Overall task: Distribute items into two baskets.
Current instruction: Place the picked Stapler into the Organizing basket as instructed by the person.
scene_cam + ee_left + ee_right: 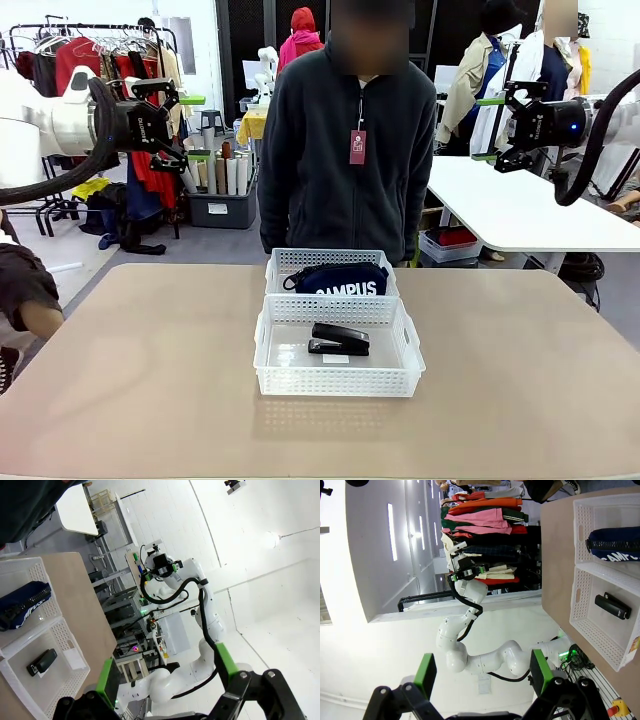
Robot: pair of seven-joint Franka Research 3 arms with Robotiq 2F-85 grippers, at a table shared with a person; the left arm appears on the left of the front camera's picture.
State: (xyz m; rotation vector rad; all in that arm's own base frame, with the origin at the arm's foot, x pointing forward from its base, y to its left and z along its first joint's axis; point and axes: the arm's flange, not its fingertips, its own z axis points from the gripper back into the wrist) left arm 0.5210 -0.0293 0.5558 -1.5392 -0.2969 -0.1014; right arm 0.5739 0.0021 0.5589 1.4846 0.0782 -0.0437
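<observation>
Two baskets: both sit side by side on the tan table [150,380], well below and between my raised grippers, their long walls touching.
Near basket [338,352]: the one closer to my side; it lies at the lower left of my left wrist view and at the right of my right wrist view.
Stapler [339,339]: black, lying flat on the near basket's floor, beside a white sticker there; far from both of my tools.
Far basket [330,266]: the one closer to the person [350,150], who stands just behind it at the table's far edge.
Pouch [338,279]: navy, with white "CAMPUS" lettering facing me, resting inside the far basket and rising above its rim.
Left gripper [176,128]: my fingers are spread apart with nothing between them, held high off the table to my left; in my left wrist view the green pads [106,678] stand wide.
Right gripper [497,128]: also spread and empty, held high to my right, well clear of both baskets; its green pads [425,672] are wide in my right wrist view.
</observation>
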